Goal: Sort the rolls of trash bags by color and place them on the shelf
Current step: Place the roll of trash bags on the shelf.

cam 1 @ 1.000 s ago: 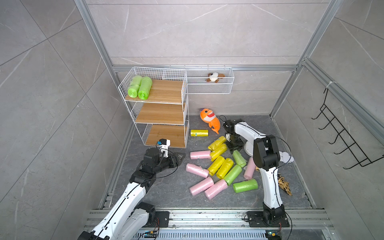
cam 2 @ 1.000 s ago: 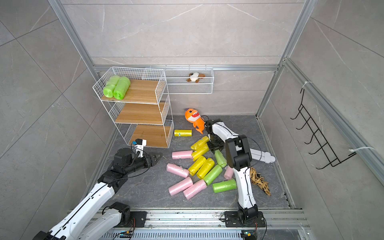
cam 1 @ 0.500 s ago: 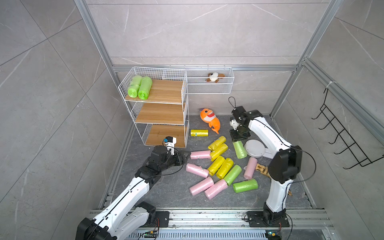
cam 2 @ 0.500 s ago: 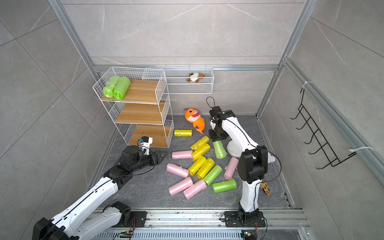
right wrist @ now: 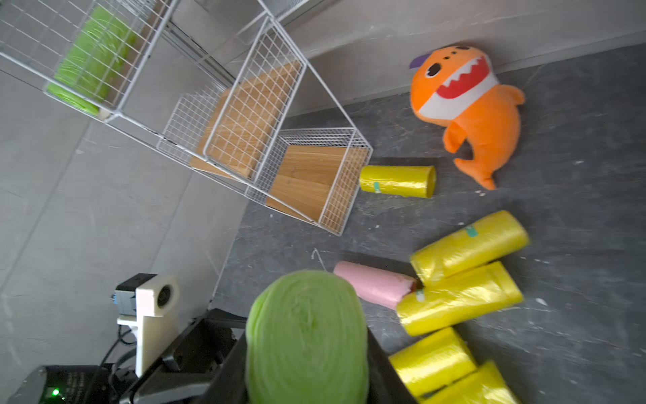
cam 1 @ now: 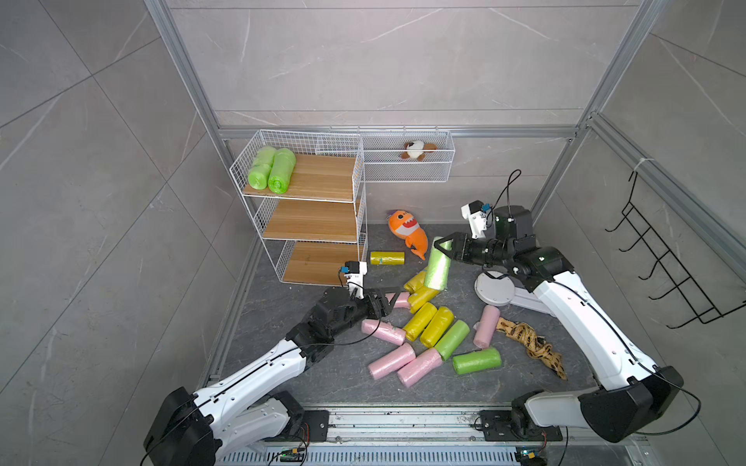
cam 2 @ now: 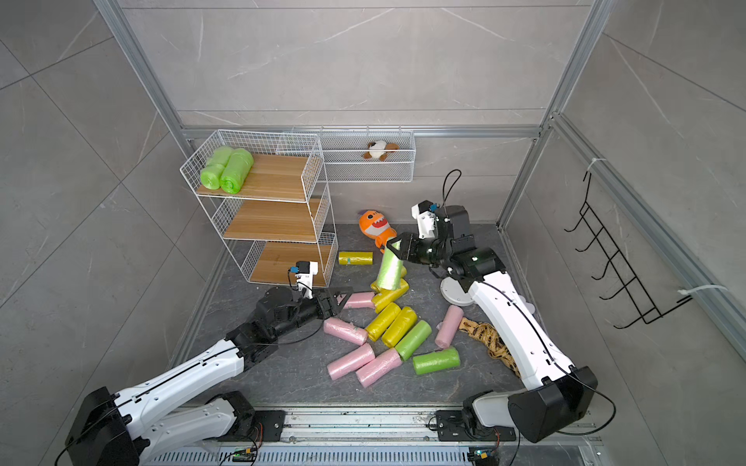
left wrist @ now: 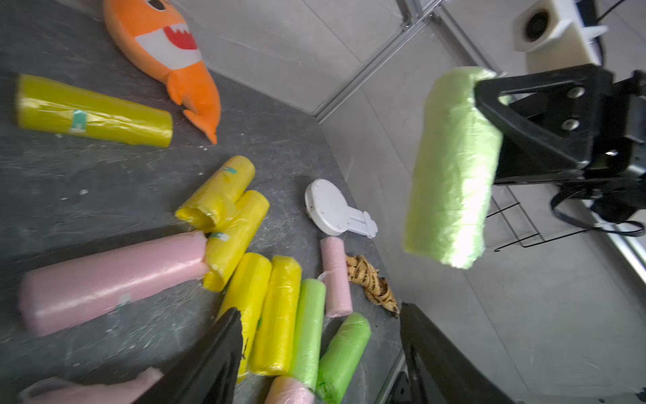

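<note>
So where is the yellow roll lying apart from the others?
In both top views the lone yellow roll lies on the floor just right of the shelf's bottom tier, near the orange shark.

in a top view, shelf [cam 2: 274, 220] stood against back wall. two green rolls [cam 2: 227, 171] lay side by side on shelf's top board. yellow roll [cam 2: 355, 258] lay on floor just beside shelf's bottom tier; orange shark [cam 2: 375, 228] beyond it, farther from shelf. right gripper [cam 2: 395, 246], well apart from shelf, gripped top end of pale green roll [cam 2: 388, 272], roll nearly upright. left gripper [cam 2: 344, 298] hung well up before shelf's bottom tier, jaws apart, tips higher than pink roll [cam 2: 360, 299]; no contact.
</note>
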{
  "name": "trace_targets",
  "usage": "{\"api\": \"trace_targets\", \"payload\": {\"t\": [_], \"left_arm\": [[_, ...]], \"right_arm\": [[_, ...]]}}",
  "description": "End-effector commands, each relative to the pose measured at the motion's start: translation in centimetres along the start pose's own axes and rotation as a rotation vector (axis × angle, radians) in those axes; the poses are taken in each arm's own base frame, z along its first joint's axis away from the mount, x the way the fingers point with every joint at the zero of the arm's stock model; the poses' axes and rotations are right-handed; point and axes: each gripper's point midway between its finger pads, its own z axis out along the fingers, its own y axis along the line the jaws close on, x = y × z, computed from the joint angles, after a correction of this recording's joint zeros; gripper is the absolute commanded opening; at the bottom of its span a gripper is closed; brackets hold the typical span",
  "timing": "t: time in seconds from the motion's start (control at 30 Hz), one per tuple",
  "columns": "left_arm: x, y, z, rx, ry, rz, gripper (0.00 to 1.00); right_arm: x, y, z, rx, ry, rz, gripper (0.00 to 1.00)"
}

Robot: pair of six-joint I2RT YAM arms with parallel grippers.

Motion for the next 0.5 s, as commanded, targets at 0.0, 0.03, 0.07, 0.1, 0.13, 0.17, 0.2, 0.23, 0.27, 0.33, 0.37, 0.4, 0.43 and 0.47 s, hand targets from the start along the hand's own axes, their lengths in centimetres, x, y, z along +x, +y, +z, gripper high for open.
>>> {"api": "trace_targets", "payload": {"t": [0.0, 0.03, 0.07, 0.1, 0.13, 0.17, 0.2, 0.23, 0.27, 0.33, 0.37, 0.4, 0.43, 0.47], "left_arm": [[-4.2, -5.5, -0.3, 0.187, -0.179, -0.055, 0.77], [-4.3, -6.0, -0.3, 0.216, -0.192, -0.079, 0.77], [-4.4, -6.3, -0.4, 0.239, -0.203, -0.1, 0.78], [-4.5, -6.7, -0.4, 0.267, -0.214, -0.122, 0.79], [-4.7, -7.1, -0.5, 0.291, -0.227, -0.133, 0.79], [-4.8, -7.4, -0.6, 0.307, -0.233, -0.144, 0.8], [-5.0, -7.8, -0.8, 0.328, -0.245, -0.15, 0.8], [-5.2, -8.2, -0.9, 0.343, -0.256, -0.152, 0.81], [-5.5, -8.4, -1.0, 0.35, -0.267, -0.155, 0.81], [-6.0, -8.5, -1.2, 0.353, -0.289, -0.161, 0.82], [-6.2, -8.6, -1.2, 0.351, -0.296, -0.162, 0.82], [-6.5, -8.7, -1.2, 0.351, -0.306, -0.162, 0.82], [-6.7, -8.9, -1.2, 0.356, -0.315, -0.159, 0.82], [-7.0, -9.0, -1.2, 0.358, -0.32, -0.157, 0.83]], "right_arm": [[-2.1, 5.0, -1.2, -0.205, -0.135, 0.045, 0.35], [-2.1, 5.5, -1.3, -0.228, -0.149, 0.057, 0.35], [-2.0, 5.9, -1.4, -0.245, -0.161, 0.066, 0.35], [-1.9, 6.2, -1.4, -0.258, -0.169, 0.076, 0.35], [-1.9, 6.6, -1.4, -0.27, -0.177, 0.081, 0.35], [-1.8, 6.9, -1.4, -0.277, -0.181, 0.086, 0.35], [-1.7, 7.3, -1.4, -0.286, -0.184, 0.09, 0.35], [-1.7, 7.6, -1.5, -0.3, -0.189, 0.098, 0.35], [-1.7, 8.0, -1.6, -0.318, -0.194, 0.103, 0.35], [-1.9, 8.8, -1.8, -0.353, -0.208, 0.12, 0.35], [-1.9, 9.0, -1.8, -0.366, -0.211, 0.128, 0.35], [-1.9, 9.4, -1.9, -0.385, -0.215, 0.135, 0.35], [-2.0, 9.6, -2.0, -0.399, -0.219, 0.148, 0.35], [-2.1, 9.9, -2.1, -0.414, -0.224, 0.158, 0.35]]}}
